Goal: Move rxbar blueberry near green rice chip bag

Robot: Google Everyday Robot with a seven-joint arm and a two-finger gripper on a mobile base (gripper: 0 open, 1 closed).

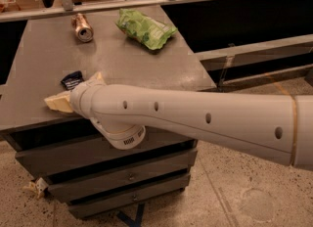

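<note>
Rxbar blueberry (73, 79), a small flat dark navy wrapper with pale print, lies near the left front edge of the grey table top (146, 69), well apart from the bright green wrinkled rice chip bag (145, 28) at the far side; a copper-toned metal can (82, 27) lies left of the bag. Step in hand, as judged: approach and grasp, the bar not yet lifted. The long pale arm reaches in from the right, low across the front edge, its cream gripper (66, 99) just beside the bar; it is still mostly open, and closing. The next move calls for a secure hold, then carriage toward the bag.
</note>
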